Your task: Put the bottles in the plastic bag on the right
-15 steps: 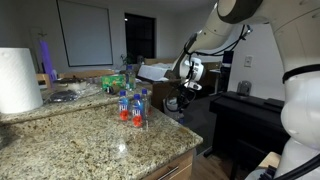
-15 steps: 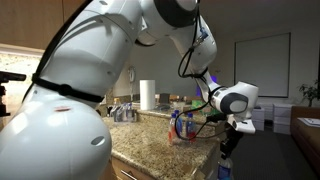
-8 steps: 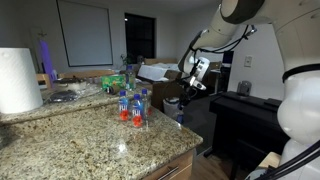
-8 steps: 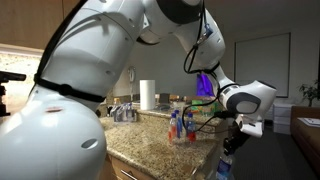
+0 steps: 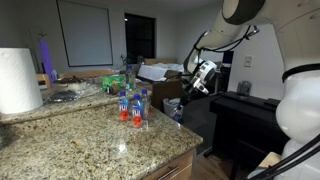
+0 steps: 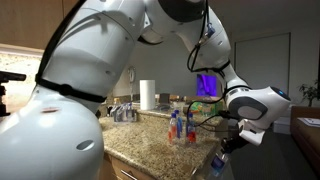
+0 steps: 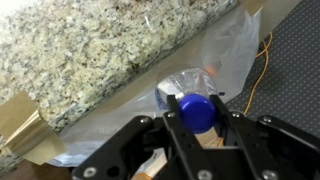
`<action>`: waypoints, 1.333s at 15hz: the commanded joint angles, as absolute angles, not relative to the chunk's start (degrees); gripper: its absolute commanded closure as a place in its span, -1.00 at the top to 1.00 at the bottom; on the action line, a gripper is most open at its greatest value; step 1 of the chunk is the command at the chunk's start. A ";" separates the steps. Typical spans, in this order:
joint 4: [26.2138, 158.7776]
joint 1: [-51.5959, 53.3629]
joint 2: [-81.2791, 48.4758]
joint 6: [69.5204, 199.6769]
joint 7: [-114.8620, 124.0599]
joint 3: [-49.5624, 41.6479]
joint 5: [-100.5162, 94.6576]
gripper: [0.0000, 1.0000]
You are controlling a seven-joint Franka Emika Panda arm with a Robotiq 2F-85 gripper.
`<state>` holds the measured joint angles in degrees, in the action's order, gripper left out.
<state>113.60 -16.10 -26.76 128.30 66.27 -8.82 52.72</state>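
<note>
Scene: A robot arm's gripper [image 7: 198, 125] hangs off the edge of a granite table [image 7: 80, 50], above the plastic bag [image 7: 238, 50].
Grip: The jaws are closed narrow on the neck of the held bottle [image 7: 180, 92], blue cap up and body pointing down, as the wrist view shows.
Where the bottle is: Over the bag's translucent film, just beside the table edge. Whether it sits squarely over the opening cannot be told.
Left to do: The other bottles [image 5: 132, 106] stand clustered on the table, well apart from the gripper [image 5: 200, 82].
Risk, missed drop: If the jaws open while the bottle is off the mouth, it would likely strike the folded rim or the table's side and end up on the floor.
Risk, the bag: The film looks thin and slack. A falling bottle could drag the rim inward and close the opening for later drops.
Risk, snag: An orange cable [image 7: 262, 58] runs just beside the bag. A low sweep of the arm might catch it.
</note>
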 commanded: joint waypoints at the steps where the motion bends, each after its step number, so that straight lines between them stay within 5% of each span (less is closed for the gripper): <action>1: 116.26 -16.54 -26.77 124.95 63.83 -9.74 56.39 -0.80; 16: 116.76 -14.70 -29.38 122.75 66.48 -14.95 48.18 -0.80; 17: 116.74 -14.41 -29.12 122.75 66.26 -14.90 46.95 0.20; 20: 116.13 -13.70 -28.61 122.92 66.02 -14.57 43.27 0.48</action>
<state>116.18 -14.82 -29.99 123.88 66.21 -14.09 46.43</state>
